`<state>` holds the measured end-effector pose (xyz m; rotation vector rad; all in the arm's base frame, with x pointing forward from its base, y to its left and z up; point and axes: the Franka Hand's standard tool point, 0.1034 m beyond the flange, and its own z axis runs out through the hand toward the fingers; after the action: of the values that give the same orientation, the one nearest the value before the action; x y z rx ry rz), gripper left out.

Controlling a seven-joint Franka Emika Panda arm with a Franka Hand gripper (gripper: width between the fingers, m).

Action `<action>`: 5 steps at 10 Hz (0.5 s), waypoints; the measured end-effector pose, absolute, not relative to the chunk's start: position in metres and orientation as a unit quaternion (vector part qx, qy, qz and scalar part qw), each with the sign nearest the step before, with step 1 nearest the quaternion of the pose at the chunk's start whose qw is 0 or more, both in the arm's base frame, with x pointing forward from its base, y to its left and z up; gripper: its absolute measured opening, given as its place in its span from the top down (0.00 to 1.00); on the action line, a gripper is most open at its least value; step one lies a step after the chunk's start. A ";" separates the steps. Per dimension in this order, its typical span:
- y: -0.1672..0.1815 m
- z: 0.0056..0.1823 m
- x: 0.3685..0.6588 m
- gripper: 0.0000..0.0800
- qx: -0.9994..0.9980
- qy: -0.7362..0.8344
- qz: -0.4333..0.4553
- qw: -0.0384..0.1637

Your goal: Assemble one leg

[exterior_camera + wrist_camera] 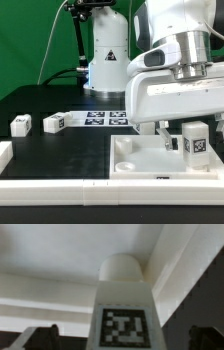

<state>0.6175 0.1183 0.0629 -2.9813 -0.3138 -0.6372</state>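
One leg [194, 141], a small white block with a square tag, stands upright on the right part of the white square top [140, 165]. My gripper [190, 133] straddles it from above. In the wrist view the leg [124, 308] points its rounded end at the white top [50, 258]. The dark fingertips [42, 338] stand off each side with a gap showing, so the jaws look open. I cannot tell whether the leg sits in a corner recess. Two more legs [20, 124] [53, 122] lie on the black table at the exterior view's left.
The marker board [100, 118] lies behind the top, in front of the robot base [105, 60]. A white part [5, 153] shows at the left edge. A white strip [60, 190] runs along the front edge.
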 end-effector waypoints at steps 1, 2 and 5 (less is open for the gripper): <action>0.118 0.063 0.618 0.19 -0.972 -0.102 -0.208 0.038; 0.116 0.069 0.618 0.19 -0.972 -0.105 -0.205 0.038; 0.113 0.079 0.619 0.19 -0.975 -0.106 -0.190 0.039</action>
<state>0.6192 0.1127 0.0793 -2.9912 -0.3264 -0.5812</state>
